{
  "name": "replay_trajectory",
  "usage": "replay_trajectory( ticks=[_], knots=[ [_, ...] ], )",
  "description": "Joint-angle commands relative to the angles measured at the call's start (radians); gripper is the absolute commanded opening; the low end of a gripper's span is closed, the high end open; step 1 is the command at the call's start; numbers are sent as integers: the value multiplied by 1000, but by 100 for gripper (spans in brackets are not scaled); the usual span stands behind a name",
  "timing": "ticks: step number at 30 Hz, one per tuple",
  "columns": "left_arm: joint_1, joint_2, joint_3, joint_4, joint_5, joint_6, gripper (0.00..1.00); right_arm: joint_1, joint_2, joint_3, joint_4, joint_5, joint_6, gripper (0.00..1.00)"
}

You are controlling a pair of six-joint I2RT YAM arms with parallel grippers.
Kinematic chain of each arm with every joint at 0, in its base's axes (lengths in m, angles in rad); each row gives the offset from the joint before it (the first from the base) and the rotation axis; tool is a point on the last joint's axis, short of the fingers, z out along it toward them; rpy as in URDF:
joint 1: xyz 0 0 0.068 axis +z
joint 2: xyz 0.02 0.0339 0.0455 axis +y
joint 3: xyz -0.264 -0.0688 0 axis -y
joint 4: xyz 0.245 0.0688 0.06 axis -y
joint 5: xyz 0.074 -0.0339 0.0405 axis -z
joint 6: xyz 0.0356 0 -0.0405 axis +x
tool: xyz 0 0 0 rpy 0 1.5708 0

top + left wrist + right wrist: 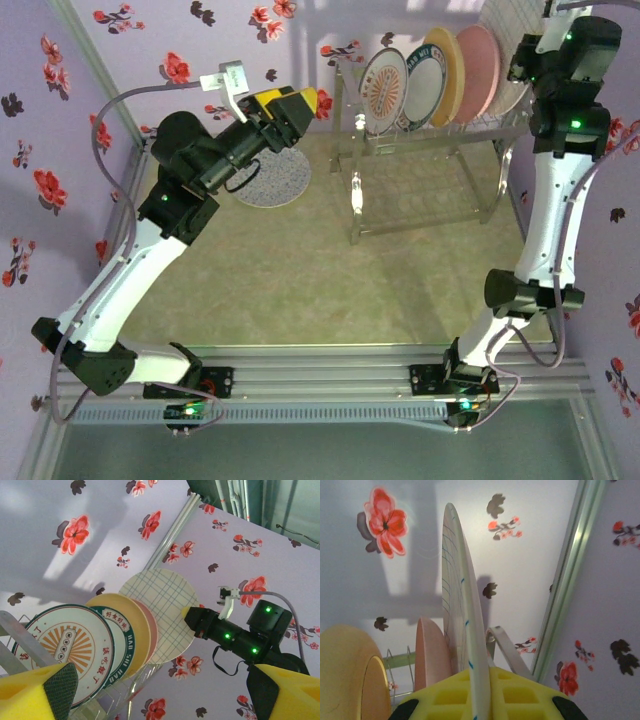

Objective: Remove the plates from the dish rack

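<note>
The dish rack (pixel 425 140) stands at the back right of the table. In its top tier stand an orange-sunburst plate (pixel 383 90), a green-rimmed plate (pixel 422 88), a yellow plate (pixel 447 75) and a pink plate (pixel 478 72). Behind them is the grey-grid white plate (pixel 161 612), whose rim (pixel 462 630) is pinched between the yellow fingers of my right gripper (pixel 480 690). That gripper (pixel 519 62) is shut on it at the rack's right end. My left gripper (pixel 288 105) hovers open left of the rack, above a teal-speckled plate (pixel 272 180) lying flat on the table.
Purple flowered walls close in the back and both sides. A metal corner post (pixel 570 580) runs close to the right gripper. The rack's chrome legs (pixel 357 200) stand on the olive table (pixel 300 290). The arm bases sit on a rail (pixel 320 375) at the near edge.
</note>
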Motion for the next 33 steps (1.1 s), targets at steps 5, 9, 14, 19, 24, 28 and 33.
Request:
replay_trajectory(
  ticks=[5, 9, 14, 19, 24, 28, 33],
  knots=[
    [-18, -10, 1, 45, -15, -8, 90, 8, -90, 21, 148, 112, -52, 0],
    [-26, -7, 10, 38, -15, -5, 90, 8, -120, 22, 163, 152, -63, 0],
    [-44, 4, 23, 25, -15, -5, 90, 8, -160, 22, 177, 169, -53, 0],
    [-68, 37, 54, -27, -10, -20, 90, 8, -217, 11, 183, 146, 15, 0],
    [-92, 93, 106, -89, -10, -55, 90, 8, -329, -111, 244, 89, 143, 0],
    [-112, 153, 162, -127, 1, -86, 89, 8, -418, -207, 267, 39, 271, 0],
    [-142, 237, 237, -140, 17, -124, 88, 8, -491, -291, 274, -53, 451, 0]
  ],
)
